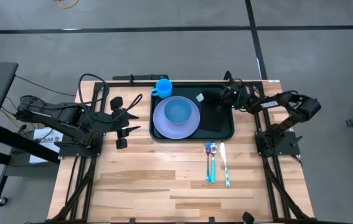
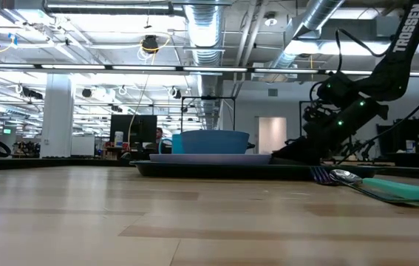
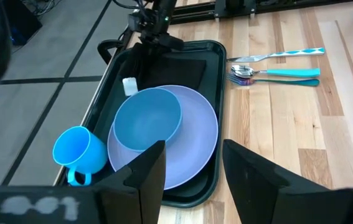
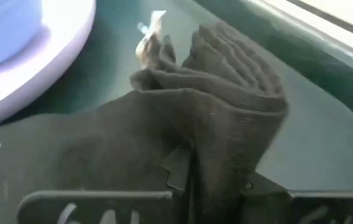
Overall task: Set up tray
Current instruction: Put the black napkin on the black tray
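Right now the right gripper [image 4: 188,177] pinches a bunched fold of dark cloth napkin [image 4: 164,124] inside the dark green tray [image 1: 226,134], beside the lavender plate [image 1: 175,118] holding a blue bowl [image 1: 178,111]. Off to the tray's left, the left gripper [image 1: 132,118] hovers with fingers spread, empty.

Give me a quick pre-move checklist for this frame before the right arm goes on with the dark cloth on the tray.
1. Large dark green plastic tray flat on the wooden table: ok.
2. Lavender round plate with blue bowl inside the tray: ok.
3. Dark folded cloth napkin lying flat: not ok, bunched up at the right gripper.
4. Right gripper's fingers released from the napkin: not ok, still pinching it.
5. Fork, spoon and knife on the tray: not ok, on the table.
6. Left gripper clear of the tray: ok.
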Available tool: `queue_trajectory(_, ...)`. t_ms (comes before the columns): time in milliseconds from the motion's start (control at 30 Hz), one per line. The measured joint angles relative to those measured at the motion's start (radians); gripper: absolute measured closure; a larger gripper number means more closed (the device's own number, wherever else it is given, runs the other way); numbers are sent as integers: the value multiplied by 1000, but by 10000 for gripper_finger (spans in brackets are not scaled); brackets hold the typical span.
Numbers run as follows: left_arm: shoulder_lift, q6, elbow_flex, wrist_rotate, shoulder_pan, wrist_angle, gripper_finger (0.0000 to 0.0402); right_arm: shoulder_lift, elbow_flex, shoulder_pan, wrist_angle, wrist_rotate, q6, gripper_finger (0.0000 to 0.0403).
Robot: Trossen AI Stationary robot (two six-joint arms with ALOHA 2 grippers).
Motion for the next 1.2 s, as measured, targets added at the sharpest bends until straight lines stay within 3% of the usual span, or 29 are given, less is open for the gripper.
queue_trajectory(367, 0, -1, 0, 0, 0, 0, 253, -12, 0, 26, -22, -2, -26, 309)
queue_trajectory(567, 0, -19, 0, 0, 0, 0, 253, -66, 9, 25, -68, 20, -25, 229)
queue_trajectory(800, 0, -19, 0, 2, 0, -1, 253, -152, 101, 25, -315, 178, -52, 139)
queue_trajectory(1000, 27, -19, 0, 3, 0, -7, 253, -225, 185, 25, -505, 331, -69, 127)
queue_trajectory(1200, 93, -6, 1, 4, 0, -8, 253, -313, 201, 66, -562, 268, -10, 127)
